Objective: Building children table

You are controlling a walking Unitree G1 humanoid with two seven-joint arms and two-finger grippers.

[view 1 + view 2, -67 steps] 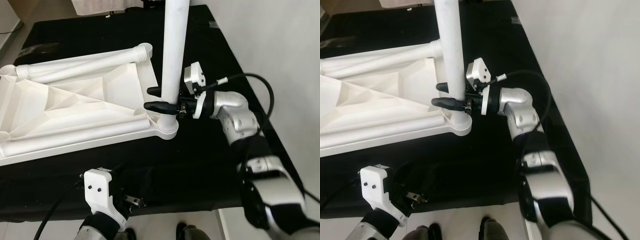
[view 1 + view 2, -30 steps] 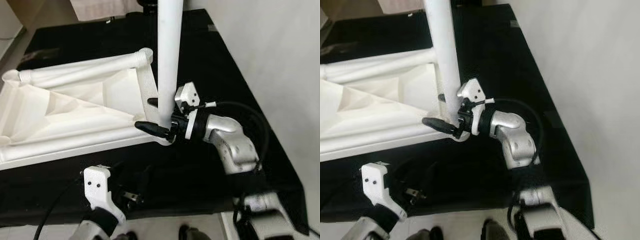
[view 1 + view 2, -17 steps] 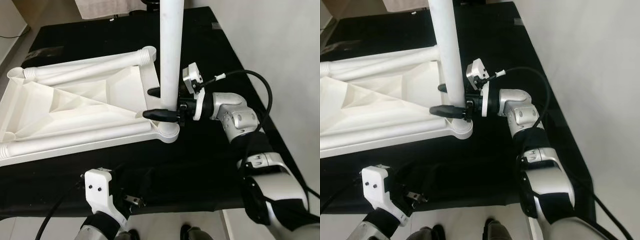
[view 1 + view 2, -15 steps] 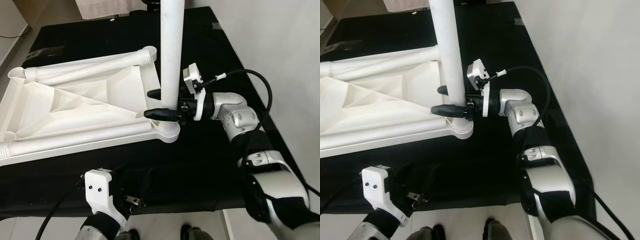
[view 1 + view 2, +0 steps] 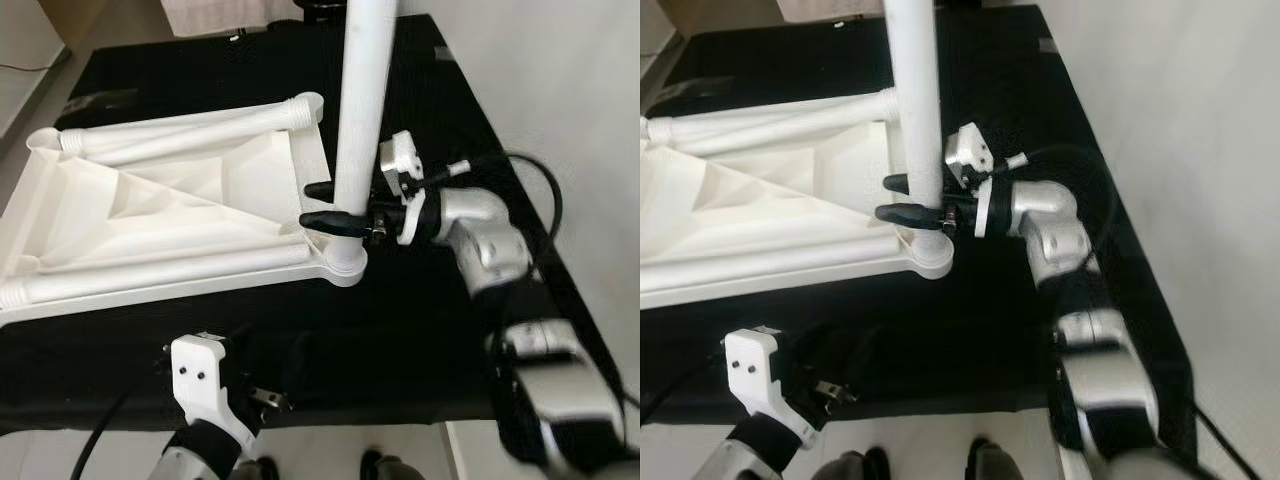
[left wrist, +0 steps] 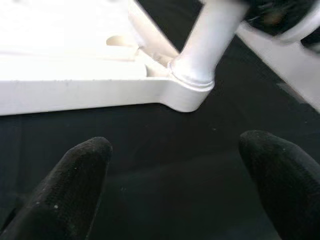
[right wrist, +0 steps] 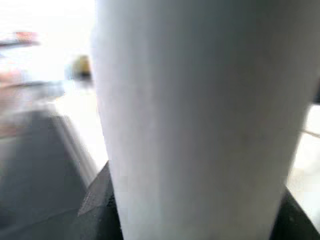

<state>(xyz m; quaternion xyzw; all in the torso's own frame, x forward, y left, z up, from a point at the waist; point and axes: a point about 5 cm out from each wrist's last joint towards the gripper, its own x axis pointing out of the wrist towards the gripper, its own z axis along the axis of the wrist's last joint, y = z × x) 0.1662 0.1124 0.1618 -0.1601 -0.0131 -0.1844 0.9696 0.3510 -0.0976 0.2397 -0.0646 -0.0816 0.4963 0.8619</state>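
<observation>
The white plastic table top (image 5: 150,205) lies upside down on a black cloth. One white table leg (image 5: 360,110) stands upright in the corner socket (image 5: 345,262) nearest me on the right. My right gripper (image 5: 325,205) is shut on this leg just above the socket, one black finger on each side. The right wrist view has the leg (image 7: 200,120) pressed close against the lens. My left gripper (image 6: 175,175) hangs open low at the cloth's front edge, short of the socket corner (image 6: 192,92), with nothing between its fingers (image 6: 75,180).
Three more white legs lie flat along the table top's edges, two at the far side (image 5: 190,125) and one at the near side (image 5: 160,270). The black cloth (image 5: 420,330) reaches a pale wall on the right. Bare floor runs along the front edge.
The whole picture has slid slightly right, so the camera moved. My right gripper stays on the upright leg, and its forearm is now blurred. The left arm holds its place.
</observation>
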